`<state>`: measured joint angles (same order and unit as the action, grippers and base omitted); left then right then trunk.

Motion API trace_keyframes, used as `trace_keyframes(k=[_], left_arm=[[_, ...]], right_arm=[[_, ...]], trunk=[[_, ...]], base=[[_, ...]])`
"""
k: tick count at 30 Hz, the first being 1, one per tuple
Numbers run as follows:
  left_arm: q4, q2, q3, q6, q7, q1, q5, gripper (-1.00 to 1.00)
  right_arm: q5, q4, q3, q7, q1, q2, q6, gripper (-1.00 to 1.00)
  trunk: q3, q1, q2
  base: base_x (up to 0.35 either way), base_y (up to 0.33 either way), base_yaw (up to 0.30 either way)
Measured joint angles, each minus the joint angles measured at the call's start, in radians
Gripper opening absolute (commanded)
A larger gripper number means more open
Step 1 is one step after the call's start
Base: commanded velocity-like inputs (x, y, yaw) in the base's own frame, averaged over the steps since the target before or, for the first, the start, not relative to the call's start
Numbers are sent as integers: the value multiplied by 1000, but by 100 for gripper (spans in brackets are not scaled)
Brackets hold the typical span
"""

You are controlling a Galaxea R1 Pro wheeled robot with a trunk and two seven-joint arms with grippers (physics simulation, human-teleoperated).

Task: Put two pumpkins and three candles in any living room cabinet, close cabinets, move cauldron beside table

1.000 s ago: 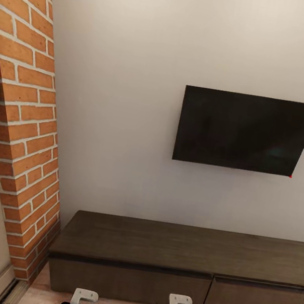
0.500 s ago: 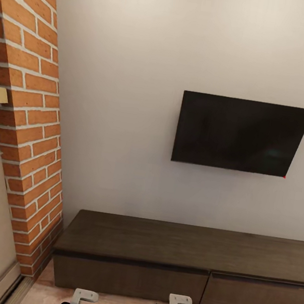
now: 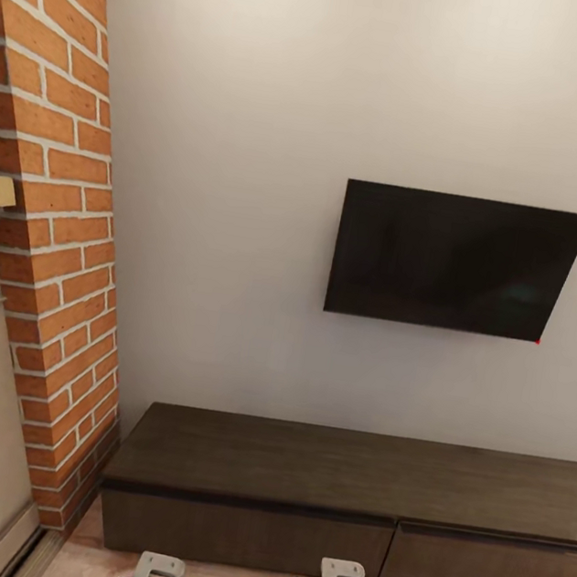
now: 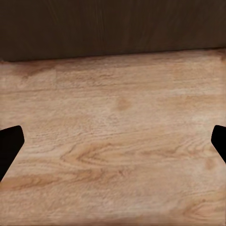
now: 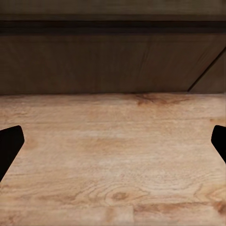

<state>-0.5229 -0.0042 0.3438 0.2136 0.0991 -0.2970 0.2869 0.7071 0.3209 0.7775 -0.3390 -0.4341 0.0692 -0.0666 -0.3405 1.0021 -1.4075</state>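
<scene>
- As I face the white wall, the cabinet (image 3: 339,509) runs along the lower part of the frame, its two drawer fronts flush and shut, its top bare.
- The black TV (image 3: 454,262) hangs right of centre; a tiny red dot sits at its lower right corner, and I can read no brand or writing on it.
- The brick fireplace column (image 3: 53,226) fills the left edge.
- My left pincer (image 4: 113,141) is spread wide and grasps nothing, its fingertips (image 4: 9,143) at the frame's edges over the wood floor (image 4: 117,150).
- My right pincer (image 5: 113,141) is likewise released, with the cabinet's dark front across the upper part of its view.
</scene>
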Motion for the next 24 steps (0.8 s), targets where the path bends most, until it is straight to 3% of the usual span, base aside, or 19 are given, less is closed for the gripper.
trace_keyframes(k=[24], left_arm=[[5, -1, 0, 4, 1, 0, 0, 100]], right_arm=[[0, -5, 0, 1, 0, 0, -2, 100]], trunk=[[75, -92, 168]], base=[[0, 0, 0]])
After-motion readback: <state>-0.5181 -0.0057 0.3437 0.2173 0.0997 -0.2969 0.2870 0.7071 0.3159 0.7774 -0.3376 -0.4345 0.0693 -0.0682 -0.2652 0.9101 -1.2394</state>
